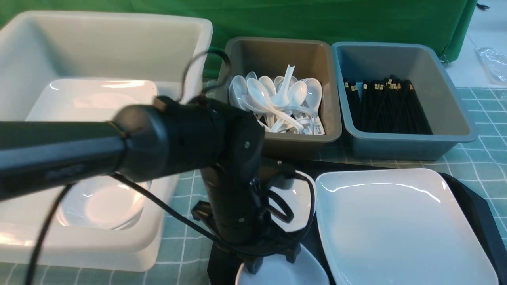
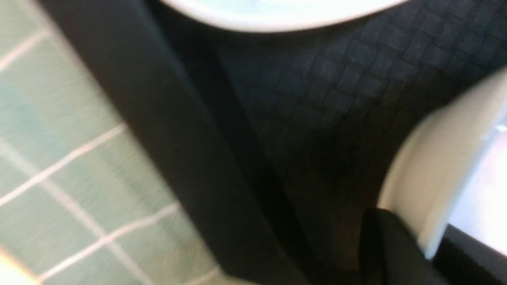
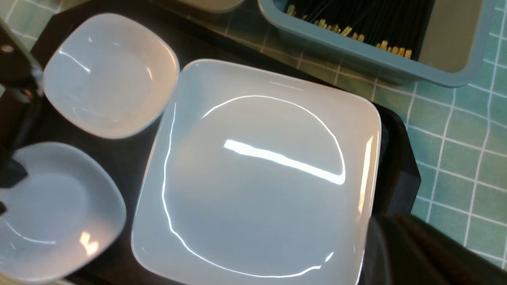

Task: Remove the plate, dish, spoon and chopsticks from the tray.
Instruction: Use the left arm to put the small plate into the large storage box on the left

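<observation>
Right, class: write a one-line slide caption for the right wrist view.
Large square plate and two small dishes on the black tray, blue chopstick tub just off it.

the large glossy white square plate (image 1: 400, 225) lies flat on the right part of the black tray (image 1: 475, 209). just left of it sit the far dish (image 3: 109, 75) and the near dish (image 3: 55, 209), both small, white and upright.
</observation>
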